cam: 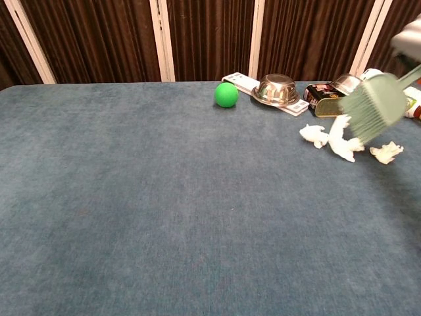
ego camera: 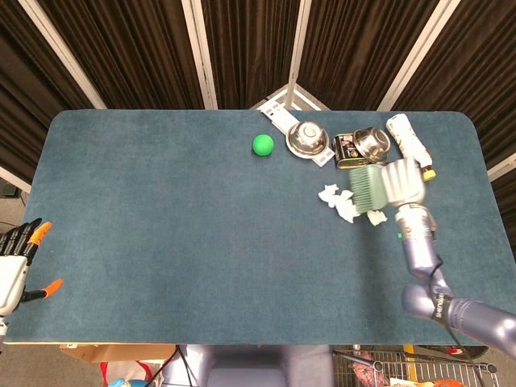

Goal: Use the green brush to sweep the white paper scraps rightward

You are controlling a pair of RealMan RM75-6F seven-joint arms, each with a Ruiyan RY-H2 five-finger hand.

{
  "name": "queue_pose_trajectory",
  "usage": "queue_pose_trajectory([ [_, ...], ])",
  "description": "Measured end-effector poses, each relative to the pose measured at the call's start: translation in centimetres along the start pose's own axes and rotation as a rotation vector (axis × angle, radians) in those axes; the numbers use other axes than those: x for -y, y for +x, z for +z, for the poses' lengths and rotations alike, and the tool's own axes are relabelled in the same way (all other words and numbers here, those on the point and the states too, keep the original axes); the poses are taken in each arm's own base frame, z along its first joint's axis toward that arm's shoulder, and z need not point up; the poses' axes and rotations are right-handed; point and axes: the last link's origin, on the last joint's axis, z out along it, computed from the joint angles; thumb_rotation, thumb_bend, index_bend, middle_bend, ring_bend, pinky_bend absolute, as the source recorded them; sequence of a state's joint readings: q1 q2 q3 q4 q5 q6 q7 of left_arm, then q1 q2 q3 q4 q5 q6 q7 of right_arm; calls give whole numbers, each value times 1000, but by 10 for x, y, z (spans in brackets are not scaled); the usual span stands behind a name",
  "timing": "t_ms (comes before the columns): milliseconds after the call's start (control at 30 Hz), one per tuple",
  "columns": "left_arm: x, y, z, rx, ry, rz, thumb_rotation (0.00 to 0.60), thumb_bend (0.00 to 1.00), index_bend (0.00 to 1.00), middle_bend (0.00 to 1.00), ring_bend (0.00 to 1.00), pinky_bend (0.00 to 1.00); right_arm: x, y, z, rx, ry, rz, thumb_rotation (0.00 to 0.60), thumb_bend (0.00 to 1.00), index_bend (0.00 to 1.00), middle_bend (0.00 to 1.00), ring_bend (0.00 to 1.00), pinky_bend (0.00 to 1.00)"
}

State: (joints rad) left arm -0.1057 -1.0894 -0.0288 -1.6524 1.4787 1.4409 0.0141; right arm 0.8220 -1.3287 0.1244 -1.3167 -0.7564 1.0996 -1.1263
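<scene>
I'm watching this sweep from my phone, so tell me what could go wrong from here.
The green brush in the right hand sits near the tin and bottle; a wide stroke might knock them. One paper scrap lies left of the brush and could get left behind. Light scraps may scatter rather than travel together.

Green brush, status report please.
Right hand grips green brush; left hand idle, open. Paper scraps under bristles. Tin close behind.

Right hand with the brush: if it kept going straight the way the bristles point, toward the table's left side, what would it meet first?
Likely the white paper scraps, just beyond the green brush held by the right hand. Its height above the table is unclear.
</scene>
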Motion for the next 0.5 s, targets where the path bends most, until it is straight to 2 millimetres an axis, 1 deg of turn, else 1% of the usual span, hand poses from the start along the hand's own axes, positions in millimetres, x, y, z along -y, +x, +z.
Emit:
queue_pose_trajectory([
  [100,0,0,-1,-3,0,1,600,0,0,0,0,0,-25,-9,-1,25,-65,-20,600,501,772,955,979,878],
  [200,-1,0,-1,-5,-3,2,600,0,0,0,0,0,-41,-12,-3,28,-104,-31,600,502,772,955,979,878],
  [233,-1,0,-1,-4,-4,2,600,0,0,0,0,0,-43,-12,-4,26,-108,-29,600,501,772,955,979,878],
  [367,-3,-1,0,-2,-11,6,600,0,0,0,0,0,-43,-2,-11,-5,-89,-1,600,501,772,955,979,878],
  [467,-4,-2,1,-1,-16,8,600,0,0,0,0,0,-33,11,-20,-41,-36,32,600,501,772,955,979,878],
  [500,-5,-2,1,0,-19,9,600,0,0,0,0,0,-27,17,-25,-54,-7,46,600,501,772,955,979,878],
])
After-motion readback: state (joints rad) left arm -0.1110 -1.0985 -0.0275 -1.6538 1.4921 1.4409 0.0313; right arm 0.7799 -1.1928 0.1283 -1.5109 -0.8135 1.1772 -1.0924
